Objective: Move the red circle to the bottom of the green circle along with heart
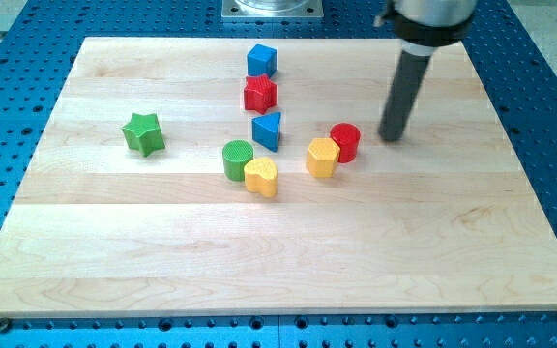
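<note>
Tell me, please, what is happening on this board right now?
A robot arm's rod is pushing coloured blocks around a wooden board. My tip sits just right of the red circle, not touching it. The red circle touches a yellow block. The green circle and yellow heart sit together further left.

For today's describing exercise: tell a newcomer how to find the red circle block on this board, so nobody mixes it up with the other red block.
Start from the wooden board and find my tip at the view's right. The red circle stands just to the view's left of it, touching a yellow block. It is a round cylinder, unlike the jagged red block higher up.
</note>
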{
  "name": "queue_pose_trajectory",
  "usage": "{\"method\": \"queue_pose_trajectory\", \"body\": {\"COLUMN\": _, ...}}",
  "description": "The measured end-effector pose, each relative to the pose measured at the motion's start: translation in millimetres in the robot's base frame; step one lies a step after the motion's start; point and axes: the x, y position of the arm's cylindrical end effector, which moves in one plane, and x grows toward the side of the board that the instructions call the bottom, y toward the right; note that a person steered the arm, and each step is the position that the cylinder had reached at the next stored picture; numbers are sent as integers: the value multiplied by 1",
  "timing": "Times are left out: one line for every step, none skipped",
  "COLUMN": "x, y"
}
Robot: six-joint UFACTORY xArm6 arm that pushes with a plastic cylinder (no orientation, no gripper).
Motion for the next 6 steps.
{"method": "queue_pose_trajectory", "body": {"x": 39, "y": -71}}
{"method": "queue_pose_trajectory", "body": {"x": 87, "y": -127}}
{"method": "queue_pose_trajectory", "body": {"x": 116, "y": -168}}
{"method": "queue_pose_trajectory", "body": {"x": 117, "y": -166}}
{"method": "queue_pose_trajectory", "body": {"x": 116, "y": -157}}
{"method": "queue_pose_trajectory", "body": {"x": 97, "y": -150}}
